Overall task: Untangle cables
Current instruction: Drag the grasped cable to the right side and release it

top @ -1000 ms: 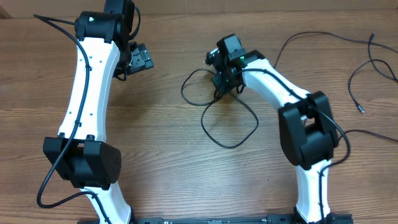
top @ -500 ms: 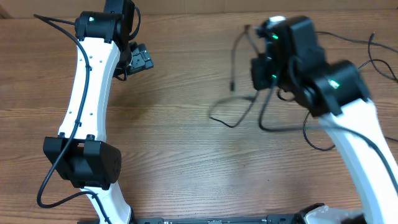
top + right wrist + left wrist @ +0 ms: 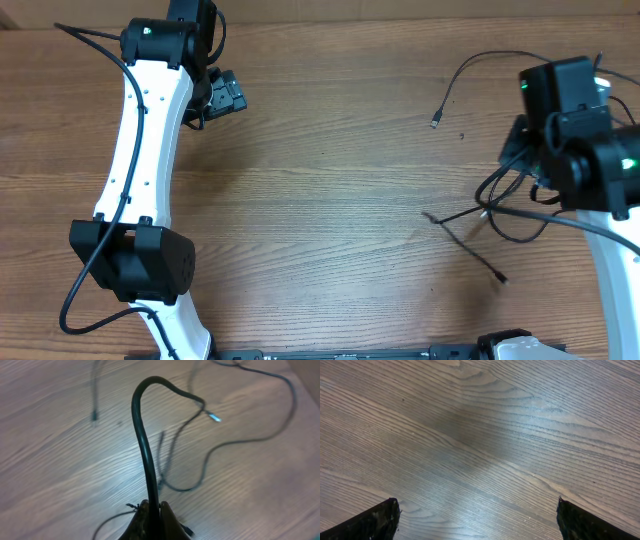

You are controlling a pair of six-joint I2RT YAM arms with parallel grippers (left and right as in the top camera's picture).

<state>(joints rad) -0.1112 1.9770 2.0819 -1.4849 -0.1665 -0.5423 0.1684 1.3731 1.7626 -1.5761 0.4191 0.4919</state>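
My right gripper point(image 3: 532, 165) is at the table's right side, shut on a thin black cable point(image 3: 142, 445) that rises from the jaws and bends over to a pale plug tip point(image 3: 215, 418). Overhead, that cable's loops point(image 3: 520, 232) hang under the gripper, with loose ends trailing left point(image 3: 430, 216) and down point(image 3: 500, 280). Another black cable point(image 3: 462, 72) lies at the back right, its plug tip point(image 3: 434, 124) on the wood. My left gripper point(image 3: 226, 97) is at the back left, open and empty; its wrist view shows only bare wood between the fingertips point(image 3: 477, 520).
More thin black cable point(image 3: 608, 95) lies along the far right edge. The left arm point(image 3: 140, 150) stretches along the table's left side. The thick black wire of the left arm point(image 3: 85, 265) hangs by its base.
My right gripper has lifted the cable from the table's middle and carried it far to the right. The loops now trail under it. The left arm has not moved.
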